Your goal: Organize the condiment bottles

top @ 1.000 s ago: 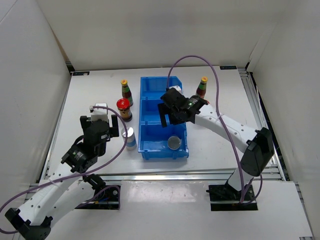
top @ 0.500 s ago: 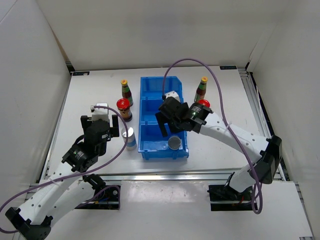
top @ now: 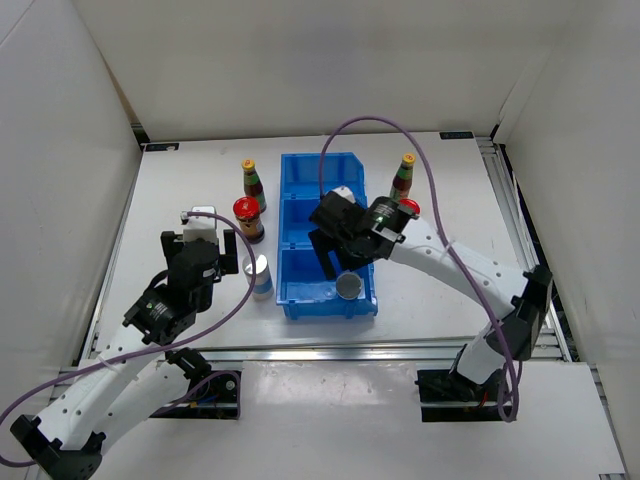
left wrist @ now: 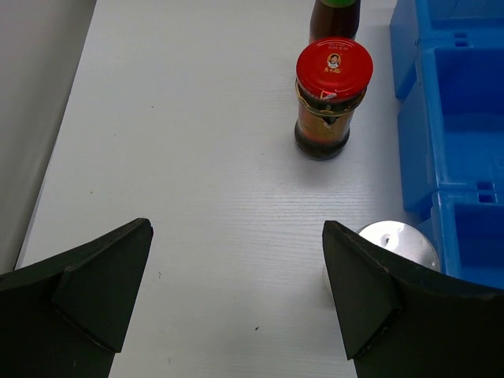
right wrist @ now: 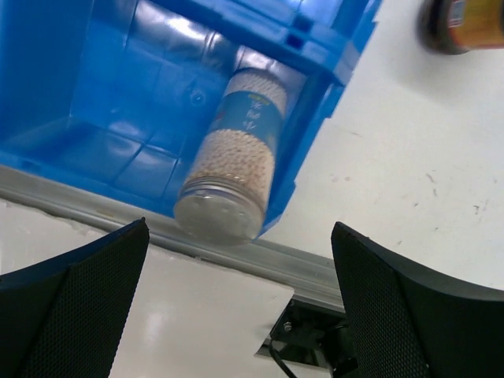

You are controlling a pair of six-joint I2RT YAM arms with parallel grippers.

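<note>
Left of the blue bin (top: 300, 170) stand a slim yellow-capped bottle (top: 251, 180), a red-lidded jar (top: 247, 218) and a white-blue silver-topped bottle (top: 258, 275). The second slim bottle (top: 403, 175) and red-lidded jar (top: 408, 208) stand right of the bin. The second silver-topped bottle (top: 348, 286) stands in the near compartment. My left gripper (top: 232, 255) is open and empty beside the silver-topped bottle on the table. In the left wrist view the left gripper (left wrist: 236, 299) faces bare table. My right gripper (top: 335, 262) is open above the bottle in the bin (right wrist: 232, 169).
The bin's middle and far compartments hold nothing. A metal rail (top: 330, 350) runs along the table's near edge. White walls (top: 60, 150) enclose the table on three sides. A dark jar's base (right wrist: 465, 24) shows beside the bin in the right wrist view.
My right gripper has moved nearer and slightly left, from over the middle compartment to over the near one. The right red-lidded jar has come into view. The left arm has not moved.
</note>
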